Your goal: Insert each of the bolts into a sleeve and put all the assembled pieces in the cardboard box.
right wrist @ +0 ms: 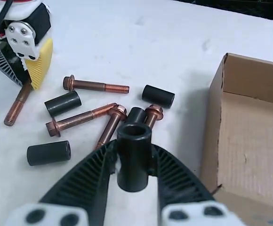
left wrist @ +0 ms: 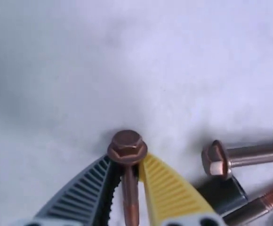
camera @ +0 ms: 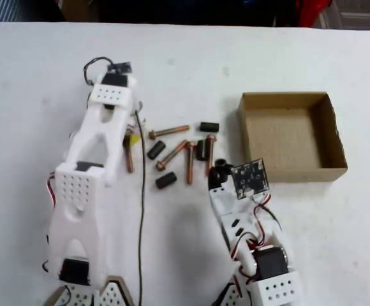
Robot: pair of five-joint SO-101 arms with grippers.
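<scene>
Arms side by side at a white table (camera: 38,57).

Left: the left gripper (left wrist: 126,164) has one grey finger (left wrist: 80,197) and one yellow finger (left wrist: 169,193). Its jaws are closed tight on the shank of a copper-coloured held bolt (left wrist: 127,146), just under the hex flange head. The threaded end points back toward the arms' side of the table. Cannot tell whether its tip touches the surface.

Middle: four loose bolts (camera: 189,162) lie flat in a scatter just right of the left gripper. One lies crosswise on the far side, and the other three are fanned together, with two crossing or touching near their heads. Four loose sleeves (camera: 166,180), black and short, are mixed among them. One is near the crosswise bolt's threaded end, one lies between the bolts, one sits on the near side, and one is tucked against the bolt heads.

Right of the scatter: the right gripper (right wrist: 134,157) has black jaws clamped on a held sleeve (right wrist: 134,136). Its open bore faces the wrist camera, just near of the bolt heads.

Far right: the cardboard box (camera: 335,137) is open-topped and sits flat, close beside the right gripper.
</scene>
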